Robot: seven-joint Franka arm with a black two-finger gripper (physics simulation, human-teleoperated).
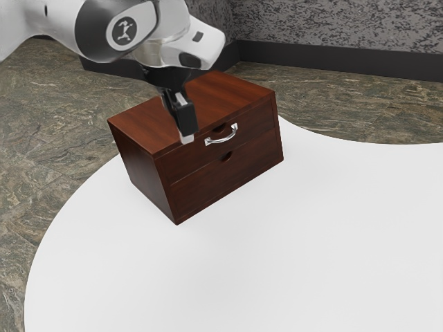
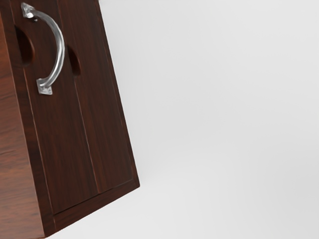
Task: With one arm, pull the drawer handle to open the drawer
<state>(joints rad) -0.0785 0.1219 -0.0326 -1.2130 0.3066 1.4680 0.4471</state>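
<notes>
gripper point(image 1: 185, 133) at the cabinet's point(image 1: 145, 135) top front edge, just beside the handle point(image 1: 221, 134) but apart from it; open or closed, cannot tell. handle on the upper drawer point(image 1: 246, 124), flush. risk: closing off to one side, catching wood, missing the handle.

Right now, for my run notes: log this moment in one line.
phase: pre-grasp | gripper: at cabinet front edge, apart from handle | top drawer: shut

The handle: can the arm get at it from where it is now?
Probably yes. The arm reaches down at the cabinet's front edge, close beside the handle on the upper drawer, toward the exterior view's left of it. Nothing stands between them.
</notes>
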